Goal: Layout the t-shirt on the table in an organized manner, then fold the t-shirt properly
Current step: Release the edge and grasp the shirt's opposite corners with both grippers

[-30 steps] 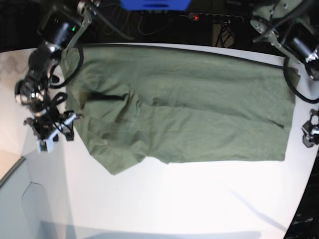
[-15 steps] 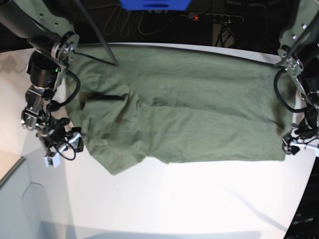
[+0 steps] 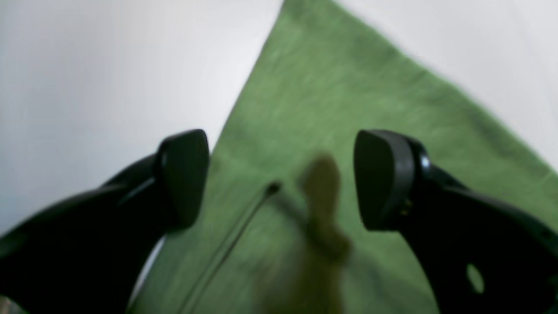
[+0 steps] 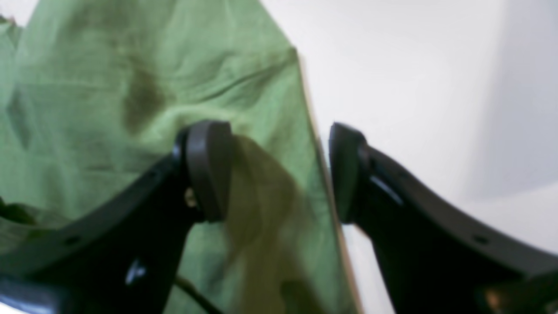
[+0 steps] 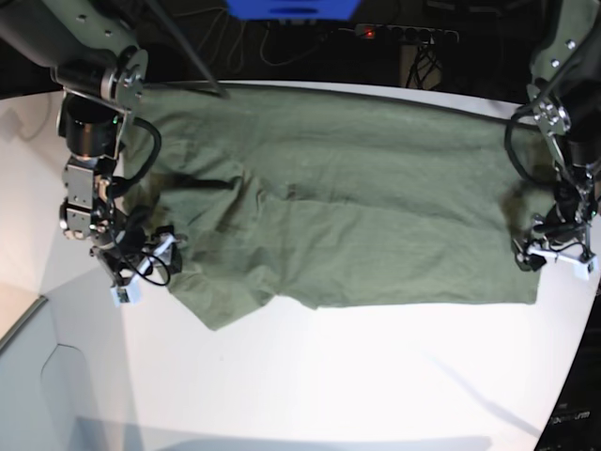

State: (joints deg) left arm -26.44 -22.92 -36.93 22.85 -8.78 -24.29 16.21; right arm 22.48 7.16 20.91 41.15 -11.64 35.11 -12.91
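Left tool [image 3: 281, 179]: jaws wide apart, nothing between them, poised over a corner of the t-shirt [image 3: 348, 109] with white surface [image 3: 109, 65] on both flanks of the cloth. A thin dark fold or seam in the cloth crosses the lower part of that view; a blurred olive smudge sits between the jaws and we cannot tell what it is.

Right tool [image 4: 279, 172]: jaws also spread, empty, straddling the shirt's stitched edge; one pad over fabric, the other over bare surface.

From the base view, the left tool [image 5: 554, 252] sits at the shirt's near corner on that view's right; the right tool [image 5: 141, 268] at the rumpled side on that view's left.

We judge the step in hand to be grasping two opposite ends for spreading or a first fold. To do it well: we would lower until the lower pad slides under the hem, take only the edge layers, close both tools together, lift level so the cloth stays taut between them.

The t-shirt [image 5: 347, 207] lies across the far part of the surface [image 5: 329, 376], long axis running left to right in the base view. It looks smooth toward the right end, bunched with a drooping flap at the left. Which end is the collar we cannot tell.
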